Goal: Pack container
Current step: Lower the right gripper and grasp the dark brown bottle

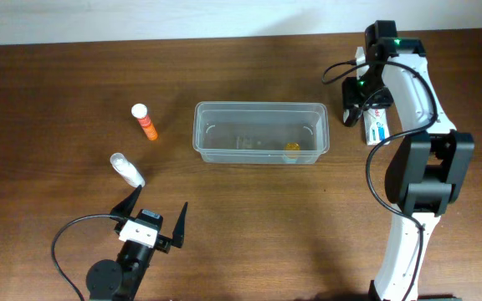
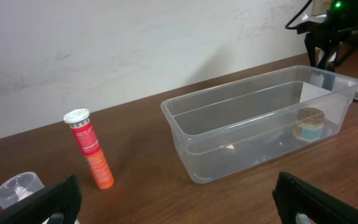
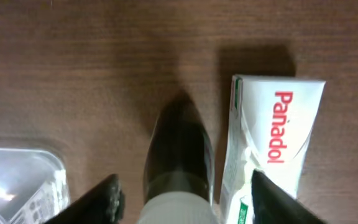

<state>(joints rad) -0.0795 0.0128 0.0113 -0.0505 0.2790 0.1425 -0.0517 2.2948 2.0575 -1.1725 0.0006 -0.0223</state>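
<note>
The clear plastic container stands mid-table and holds a small amber jar; it also shows in the left wrist view. My right gripper is open just right of it, its fingers straddling a dark bottle with a white cap without touching it. A white Panadol box lies beside the bottle, under the right finger. My left gripper is open and empty near the front left.
An orange tube with a white cap stands left of the container, also in the left wrist view. A small white bottle with a clear cap stands just beyond my left gripper. The Panadol box lies under the right arm.
</note>
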